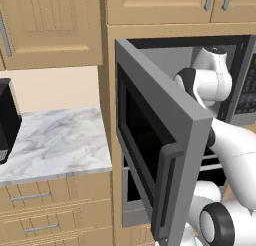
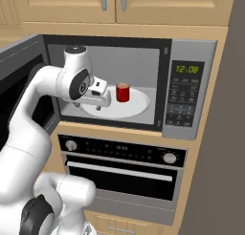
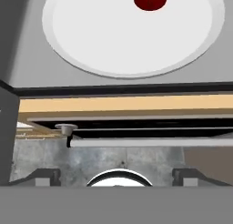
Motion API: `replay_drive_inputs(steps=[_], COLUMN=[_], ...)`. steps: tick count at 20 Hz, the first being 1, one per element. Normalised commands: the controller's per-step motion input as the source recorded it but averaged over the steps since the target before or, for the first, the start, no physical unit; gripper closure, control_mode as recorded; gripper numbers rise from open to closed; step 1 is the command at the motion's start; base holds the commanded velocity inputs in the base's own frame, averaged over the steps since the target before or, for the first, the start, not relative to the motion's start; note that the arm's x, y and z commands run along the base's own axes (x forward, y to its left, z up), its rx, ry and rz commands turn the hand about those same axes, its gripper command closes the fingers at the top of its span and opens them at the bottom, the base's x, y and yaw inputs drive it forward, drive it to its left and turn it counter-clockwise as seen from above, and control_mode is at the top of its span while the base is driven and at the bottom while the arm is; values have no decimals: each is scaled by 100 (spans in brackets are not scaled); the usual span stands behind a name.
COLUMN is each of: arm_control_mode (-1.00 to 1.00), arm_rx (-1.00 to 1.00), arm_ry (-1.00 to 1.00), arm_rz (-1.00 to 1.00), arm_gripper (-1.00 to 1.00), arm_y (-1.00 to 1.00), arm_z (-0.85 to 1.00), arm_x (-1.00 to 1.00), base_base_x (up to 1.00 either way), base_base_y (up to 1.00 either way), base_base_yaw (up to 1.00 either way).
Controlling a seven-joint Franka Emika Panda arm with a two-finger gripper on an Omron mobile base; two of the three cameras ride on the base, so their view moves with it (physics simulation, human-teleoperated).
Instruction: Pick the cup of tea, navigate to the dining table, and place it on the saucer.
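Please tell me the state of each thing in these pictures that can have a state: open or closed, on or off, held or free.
microwave door: swung wide open.
cup of tea: upright on the white turntable plate inside the microwave, not held.
claw: at the microwave opening, short of the cup, holding nothing; cannot tell if open or shut.
microwave display: lit, showing green digits.
oven door: closed.
upper cabinet doors: closed.
counter drawers: closed.

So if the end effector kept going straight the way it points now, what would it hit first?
Probably the oven front or the floor below it: the hand view looks mostly downward past the microwave's lower lip, with the turntable and cup of tea near its top edge. Depth is unclear. It would likely miss the cup.
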Motion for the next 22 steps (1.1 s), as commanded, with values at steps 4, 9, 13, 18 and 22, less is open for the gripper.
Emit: replay_drive_inputs(steps=[4,9,13,18,22], arm_control_mode=[-100,-100,-100,-100,-100], arm_rx=[0,0,0,0,0], arm_ry=[-16,-29,-30,-18,0], arm_rz=[0,0,0,0,0], arm_gripper=[-100,-100,-100,-100,-100], arm_y=[-38,-30,-2,0,-6], arm_z=[0,0,0,0,8], arm_x=[0,1,9,16,12], base_base_x=[0,0,0,0,0], base_base_y=[0,0,0,0,0], base_base_yaw=[0,0,0,0,0])
